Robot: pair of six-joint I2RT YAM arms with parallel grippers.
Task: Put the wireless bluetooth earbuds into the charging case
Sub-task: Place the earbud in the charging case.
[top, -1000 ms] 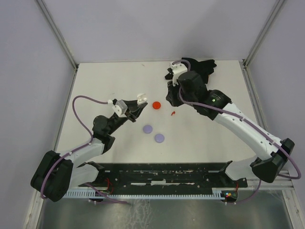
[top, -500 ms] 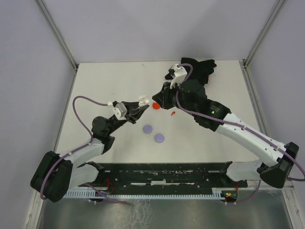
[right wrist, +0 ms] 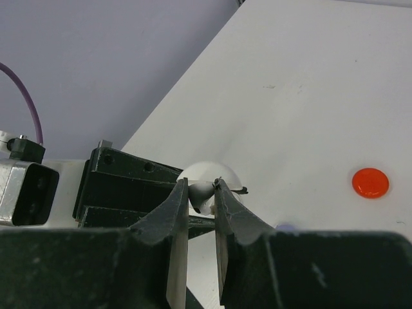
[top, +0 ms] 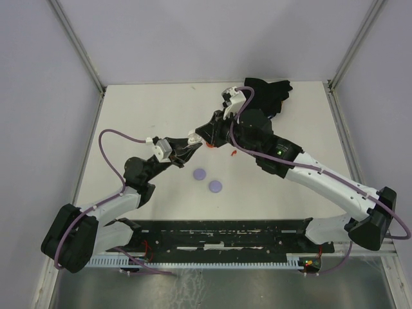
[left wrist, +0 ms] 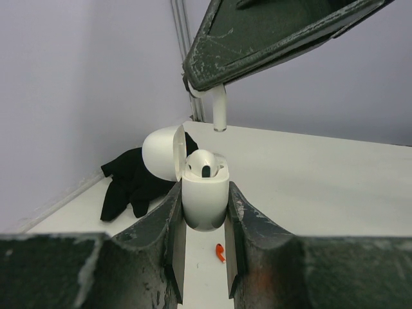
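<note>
Earbud (left wrist: 219, 111), white, hangs stem-down in the pinch of the right gripper (right wrist: 201, 188), whose jaws press on the bud's head so the stem is free to slide in. Just below those jaws, slightly aside of the stem, the charging case (left wrist: 205, 196) stands upright with its lid tipped back, clamped between the jaws of the left gripper (left wrist: 204, 209), which presents it to the bud. Another bud (left wrist: 203, 165) already sits in one socket. A small curved red piece (left wrist: 220, 252) lies on the table beneath the left jaws. Since a second ago the right gripper has swung in over the case, hiding the red disc (right wrist: 370, 182) from overhead; the left gripper has barely shifted
</note>
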